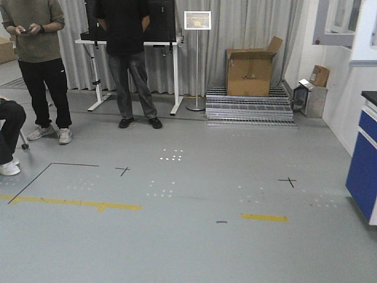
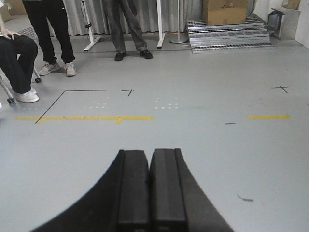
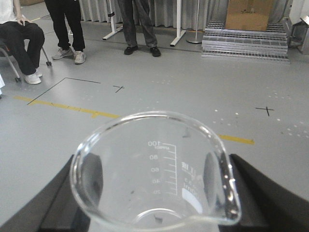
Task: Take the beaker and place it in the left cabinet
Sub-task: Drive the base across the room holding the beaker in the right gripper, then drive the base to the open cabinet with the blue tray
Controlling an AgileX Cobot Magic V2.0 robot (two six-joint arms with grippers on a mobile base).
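In the right wrist view my right gripper [image 3: 154, 193] is shut on the beaker [image 3: 154, 169], a clear glass cylinder with white graduation marks, its open mouth and pouring lip facing the camera. The black fingers [image 3: 63, 203] press on its two sides. In the left wrist view my left gripper [image 2: 148, 188] is shut and empty, its two black pads touching, held above the grey floor. The left cabinet is out of view in all frames. Neither gripper shows in the front view.
Grey floor [image 1: 194, 236] with yellow tape [image 1: 76, 203] and black cross marks. Two people stand at the back left [image 1: 126, 59], one sits at the left edge [image 2: 19, 58]. A cardboard box [image 1: 250, 71] sits on metal grates. A blue cupboard [image 1: 365, 171] is at the right.
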